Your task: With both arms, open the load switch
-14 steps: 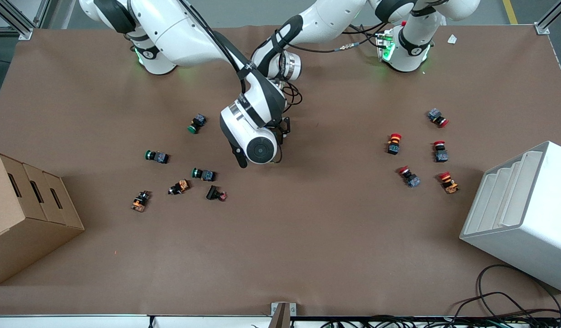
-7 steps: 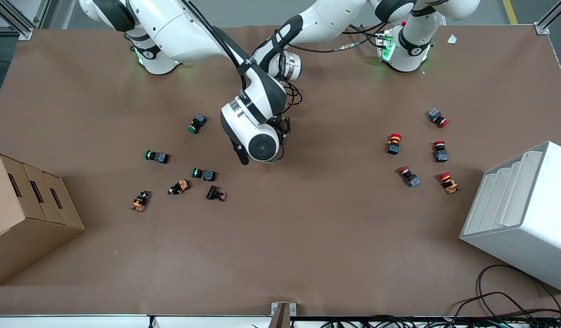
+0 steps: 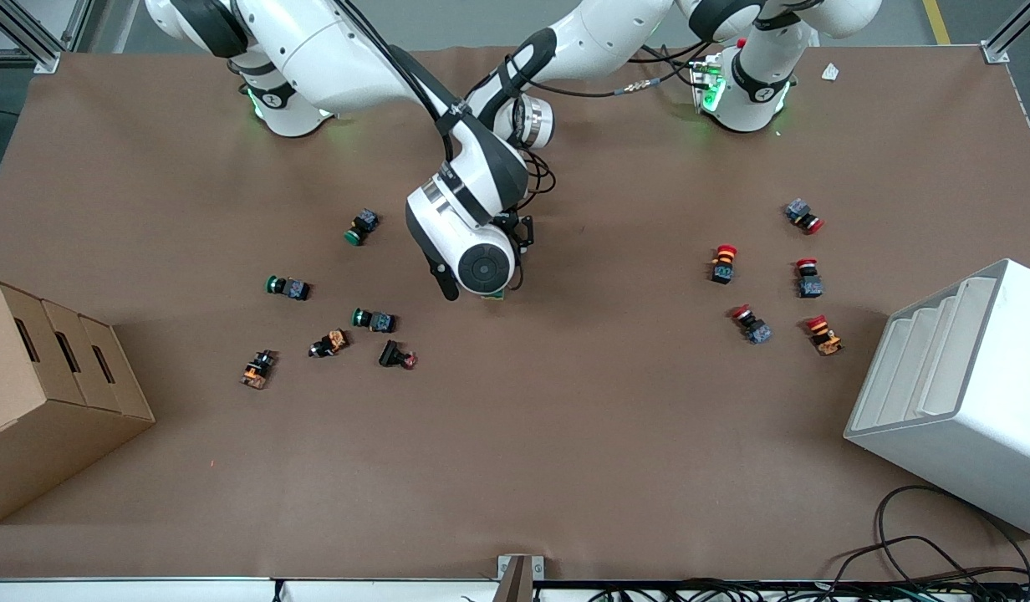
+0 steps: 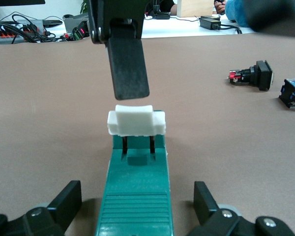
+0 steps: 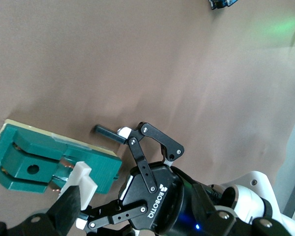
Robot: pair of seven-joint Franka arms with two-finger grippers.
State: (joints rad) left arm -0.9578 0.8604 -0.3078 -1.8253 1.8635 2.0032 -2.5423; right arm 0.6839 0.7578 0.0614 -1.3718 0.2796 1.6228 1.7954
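In the front view, both arms met over the middle of the desk (image 3: 565, 435), a little toward the edge where the bases stood. The right arm's wrist covered most of the load switch (image 3: 497, 296); only a green corner showed under it. Small push buttons lay in two groups, one toward each end of the desk. A cardboard box (image 3: 47, 393) stood at the right arm's end and a white bin (image 3: 958, 393) at the left arm's end.

In the left wrist view, the load switch (image 4: 136, 196) lay flat on the desk between the left claw's (image 4: 137, 209) fingers, which stood apart and did not touch it. One dark finger (image 4: 129, 69) of the right claw hung just above the white toggle (image 4: 135, 121).

In the right wrist view, the left claw (image 5: 119, 169) was at one end of the load switch (image 5: 44, 160), fingers apart. The right claw's fingers stood wide apart.
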